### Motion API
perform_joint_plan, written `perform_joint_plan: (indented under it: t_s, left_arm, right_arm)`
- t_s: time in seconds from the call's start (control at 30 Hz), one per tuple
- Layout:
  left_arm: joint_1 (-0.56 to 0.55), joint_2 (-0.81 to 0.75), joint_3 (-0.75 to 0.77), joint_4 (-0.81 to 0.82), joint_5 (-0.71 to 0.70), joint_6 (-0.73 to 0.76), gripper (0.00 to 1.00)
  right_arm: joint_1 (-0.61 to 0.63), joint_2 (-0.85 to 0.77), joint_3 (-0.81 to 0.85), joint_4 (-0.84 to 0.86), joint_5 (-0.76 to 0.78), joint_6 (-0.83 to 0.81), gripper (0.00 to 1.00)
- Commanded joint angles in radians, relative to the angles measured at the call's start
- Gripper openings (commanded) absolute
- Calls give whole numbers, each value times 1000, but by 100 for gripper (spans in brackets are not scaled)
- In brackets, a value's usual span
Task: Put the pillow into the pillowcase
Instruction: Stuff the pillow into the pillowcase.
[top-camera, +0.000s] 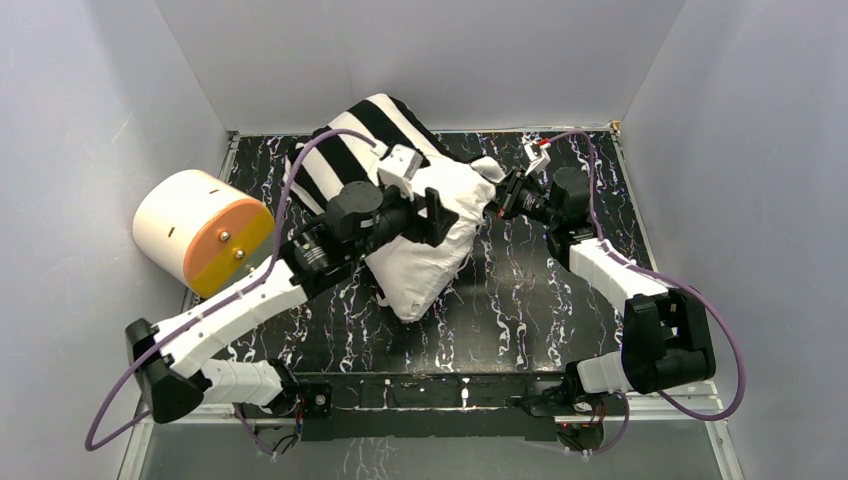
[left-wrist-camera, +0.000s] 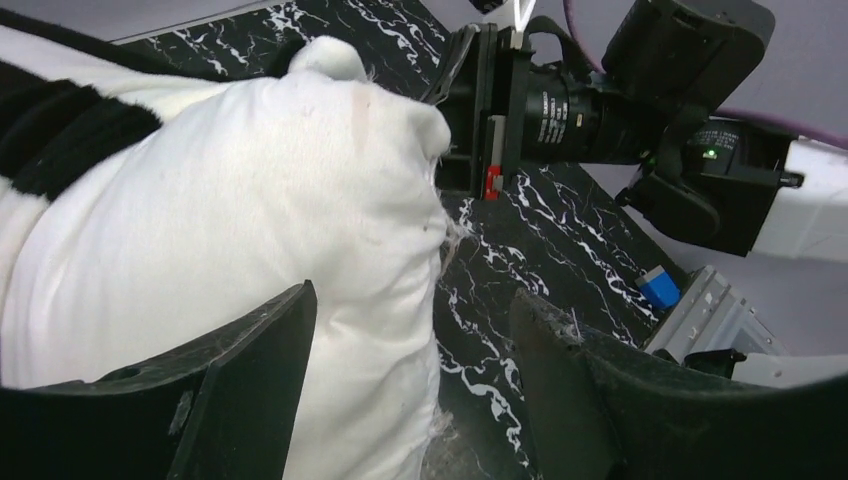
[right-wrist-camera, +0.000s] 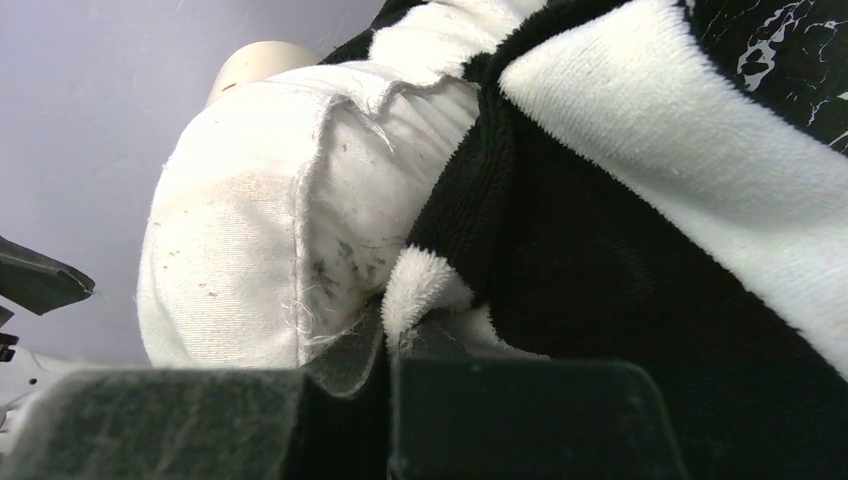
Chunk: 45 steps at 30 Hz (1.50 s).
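Right gripper (top-camera: 503, 196) pinches the fleecy striped pillowcase (top-camera: 345, 145); left gripper (top-camera: 437, 215) gapes over the plump white pillow (top-camera: 425, 265).

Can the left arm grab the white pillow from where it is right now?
Not yet. The left fingers stand open near the pillow, but its white edge still lies beyond their tips. Nothing blocks the way, but closing now would catch only air.
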Motion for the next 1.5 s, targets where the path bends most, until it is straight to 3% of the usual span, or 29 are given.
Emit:
perform_joint_plan:
  t_s: [0.0,0.1,0.23,0.33,0.43,0.7,1.0,1.13,1.2,1.3,1.4,1.47]
  left_arm:
    - [-1,126,75,110,45,34,70]
    - [7,273,131,139,-21,68,68]
    - [105,510,212,-8,-97,48,54]
    - [205,616,137,-7,-60,-43,44]
    - [260,675,15,63,-99,-77,43]
    - [299,924,93,-4,-64,-64,43]
    - [284,1021,88,2,-36,-70,42]
    - [273,1035,43,30,-59,-80,41]
    - [272,1051,29,31,-48,-87,41]
    - [265,1047,7,52,-7,-107,40]
    - [250,1001,-53,128,20,-130,36]
    - [258,990,-108,182,54,-149,36]
  right_arm:
    - [10,-34,18,104,-28,5,0]
    - [14,-35,18,100,-43,-2,0]
    - [14,-59,22,42,-53,-57,0]
    - [2,-110,38,-46,-47,-128,0]
    - [-26,-158,44,-60,-75,-132,0]
    - [-51,-189,28,283,-223,61,0]
    - [-38,-174,117,507,-233,52,0]
    - [-16,-153,210,298,-218,-183,0]
    - [-17,-137,215,294,-228,-266,0]
    - [-14,-53,249,51,-173,-414,0]
    - [-45,12,234,-272,-29,-309,0]
    - [-44,-8,138,-344,9,-256,0]
